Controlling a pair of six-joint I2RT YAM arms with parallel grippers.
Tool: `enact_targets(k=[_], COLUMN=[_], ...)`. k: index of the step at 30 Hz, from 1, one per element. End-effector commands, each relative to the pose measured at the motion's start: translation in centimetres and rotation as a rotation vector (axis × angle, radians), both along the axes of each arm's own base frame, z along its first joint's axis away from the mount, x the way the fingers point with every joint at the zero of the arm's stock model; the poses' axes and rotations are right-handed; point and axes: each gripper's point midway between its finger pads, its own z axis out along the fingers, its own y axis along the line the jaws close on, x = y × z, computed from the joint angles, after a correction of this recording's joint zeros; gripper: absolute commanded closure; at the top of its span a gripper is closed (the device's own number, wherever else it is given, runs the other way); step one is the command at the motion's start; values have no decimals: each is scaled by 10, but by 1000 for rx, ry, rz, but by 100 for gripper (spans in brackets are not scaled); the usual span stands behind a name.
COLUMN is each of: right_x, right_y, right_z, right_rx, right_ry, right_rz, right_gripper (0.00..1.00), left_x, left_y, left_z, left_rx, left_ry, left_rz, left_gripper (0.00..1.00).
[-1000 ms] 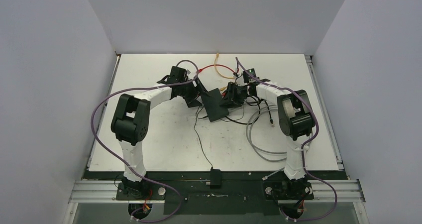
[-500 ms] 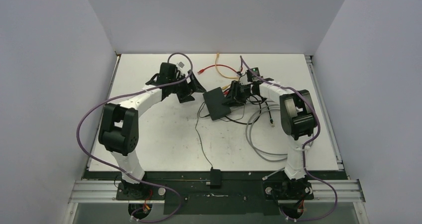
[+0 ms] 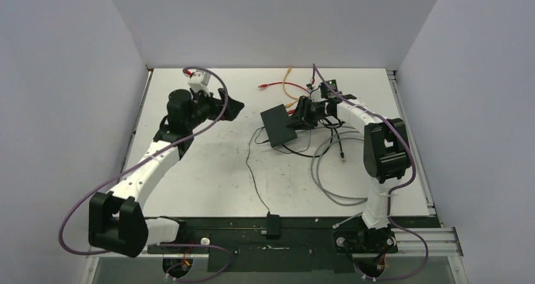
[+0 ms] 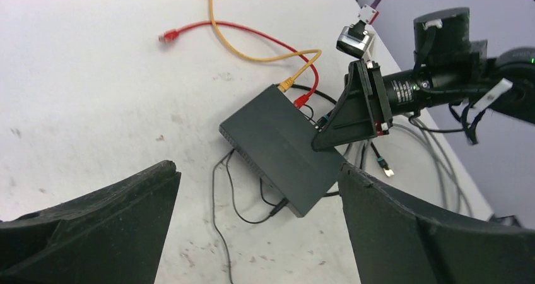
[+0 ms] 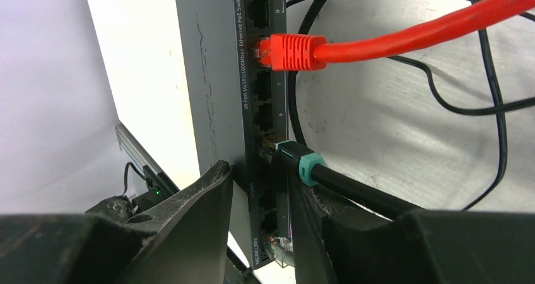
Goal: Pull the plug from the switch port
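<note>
The switch [image 3: 277,125] is a flat black box held up mid-table, also seen in the left wrist view [image 4: 284,148]. Its port row [image 5: 262,94] faces the right wrist camera. A red plug [image 5: 287,50] sits in one port and a black plug with a teal collar [image 5: 296,161] in another. A yellow plug [image 4: 287,82] enters beside the red plug [image 4: 301,99]. My right gripper [image 5: 255,177] is shut on the switch's port edge [image 3: 303,115], one finger on each flat face. My left gripper [image 3: 232,107] hangs open and empty, well left of the switch [image 4: 255,170].
The red cable's free end [image 3: 262,86] and the yellow cable [image 3: 287,82] lie behind the switch. Grey cable loops [image 3: 328,177] and a loose black plug [image 3: 343,156] lie right of centre. A small black block [image 3: 273,224] with a thin wire sits at the near edge.
My left arm drew back to the left, away from the switch, and its jaws opened wider. The switch turned and shifted slightly toward the back, still held by the right gripper.
</note>
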Motion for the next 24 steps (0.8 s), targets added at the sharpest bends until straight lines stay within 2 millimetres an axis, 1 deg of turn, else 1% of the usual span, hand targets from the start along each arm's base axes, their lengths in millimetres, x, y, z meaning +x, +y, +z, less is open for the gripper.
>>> enact_targets(k=[1, 3, 5, 8, 10, 13, 17, 18, 19, 21, 23, 24], right_x=[4, 2, 1, -2, -4, -8, -11, -12, -12, -13, -14, -15], right_y=[2, 0, -3, -5, -7, -9, -11, -11, -12, -13, -13, -13], right_z=[71, 75, 78, 81, 82, 81, 79, 79, 79, 79, 79, 79], right_rx=[109, 111, 111, 107, 103, 99, 95, 96, 96, 96, 96, 95], right_ry=[-157, -162, -167, -169, -173, -172, -164, -164, -164, -162, -162, -160], right_rz=[43, 43, 44, 49, 54, 56, 55, 57, 57, 56, 60, 61], right_gripper=[95, 95, 95, 95, 95, 95, 95, 95, 95, 95, 95, 95], left_x=[-15, -26, -32, -40, -49, -65, -77, -82, -86, -87, -92, -94], left_y=[7, 7, 4, -4, -12, -27, -47, -50, -54, -61, -73, -77], left_z=[54, 53, 47, 31, 20, -2, -34, -47, -56, -71, -86, -92], left_rx=[70, 101, 158, 247, 316, 410, 549, 583, 610, 687, 775, 803], left_ry=[-454, -521, -549, -560, -589, -608, -574, -539, -525, -520, -541, -552], left_rz=[-36, -66, -115, -209, -308, -469, -617, -658, -694, -723, -754, -776], left_gripper=[4, 4, 4, 4, 4, 4, 4, 4, 2, 1, 0, 5])
